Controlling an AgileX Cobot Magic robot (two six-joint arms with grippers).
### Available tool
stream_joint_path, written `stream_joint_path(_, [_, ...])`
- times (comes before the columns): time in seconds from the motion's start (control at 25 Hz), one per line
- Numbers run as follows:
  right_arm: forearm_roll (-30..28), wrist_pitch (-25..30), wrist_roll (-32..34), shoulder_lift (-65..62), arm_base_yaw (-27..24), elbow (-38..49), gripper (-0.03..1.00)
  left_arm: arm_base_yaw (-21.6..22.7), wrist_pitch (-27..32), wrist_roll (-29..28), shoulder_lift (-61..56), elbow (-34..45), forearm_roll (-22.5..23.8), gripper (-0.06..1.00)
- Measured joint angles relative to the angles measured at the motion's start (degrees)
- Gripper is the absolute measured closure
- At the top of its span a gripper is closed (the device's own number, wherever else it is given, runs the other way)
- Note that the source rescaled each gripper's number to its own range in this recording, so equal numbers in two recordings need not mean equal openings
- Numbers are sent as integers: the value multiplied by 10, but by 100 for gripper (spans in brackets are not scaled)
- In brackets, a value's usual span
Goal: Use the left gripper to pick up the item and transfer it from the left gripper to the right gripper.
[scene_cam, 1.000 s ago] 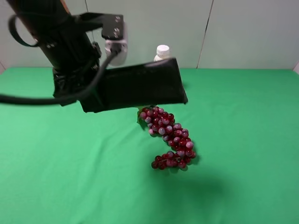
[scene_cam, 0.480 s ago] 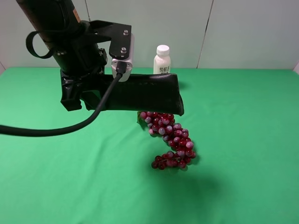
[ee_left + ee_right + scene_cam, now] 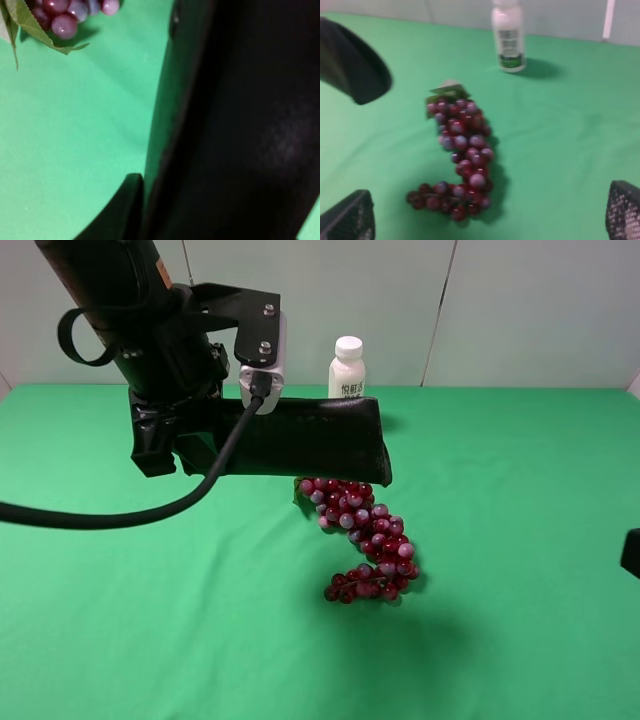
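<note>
The item, a long flat black soft case (image 3: 315, 440), hangs level in the air above the stem end of the grape bunch. My left gripper (image 3: 195, 448) is shut on its left end. In the left wrist view the case (image 3: 240, 125) fills most of the picture, with one black finger (image 3: 126, 207) beside it. In the right wrist view the case's free end (image 3: 355, 65) shows at one corner. My right gripper (image 3: 487, 217) is open and empty, high over the cloth, facing the grapes. In the exterior view only a dark edge of the right gripper (image 3: 632, 552) shows at the far right.
A bunch of red-purple grapes (image 3: 362, 538) lies on the green cloth (image 3: 520, 490) in the middle and shows in the right wrist view (image 3: 462, 155). A white bottle with a green label (image 3: 347, 368) stands at the back, also seen from the right wrist (image 3: 508, 37). A thick black cable (image 3: 120, 515) hangs left.
The left arm drew back and tilted, bringing the case level and uncovering the bottle, then held nearly still. The right gripper's edge has come in at the far right.
</note>
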Motion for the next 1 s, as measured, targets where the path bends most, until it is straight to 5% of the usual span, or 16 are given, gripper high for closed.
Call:
stream_joint_path(0.6, [167,-122,-225,254,150,-2,-3,0,0,-1,0,0,2,93])
stream_joint_path(1.0, [300,-172,-393,388,189,-2,-3,0,-2,-1,0,0,2,93])
